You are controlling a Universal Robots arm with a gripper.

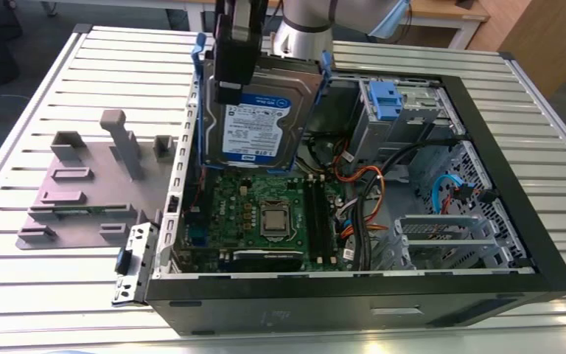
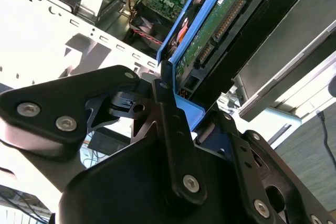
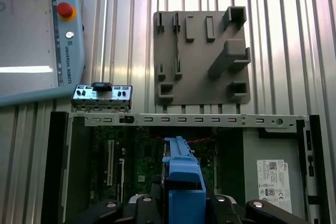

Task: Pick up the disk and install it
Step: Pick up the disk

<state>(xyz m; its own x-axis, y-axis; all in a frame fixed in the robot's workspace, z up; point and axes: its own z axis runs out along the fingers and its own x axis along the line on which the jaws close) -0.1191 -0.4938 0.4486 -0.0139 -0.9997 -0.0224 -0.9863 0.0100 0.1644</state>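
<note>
One disk (image 1: 259, 122) hangs upright just below my gripper (image 1: 232, 88), which is clamped on its blue bracket (image 3: 184, 177), above the open computer case (image 1: 362, 299). Picking seems done; installing is in hand and calls for careful alignment inside.

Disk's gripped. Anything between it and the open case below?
Nothing visible. The gripper holds the silver-grey hard drive in its blue bracket above the open black computer case; orange and black cables lie lower, beside the green motherboard.
</note>
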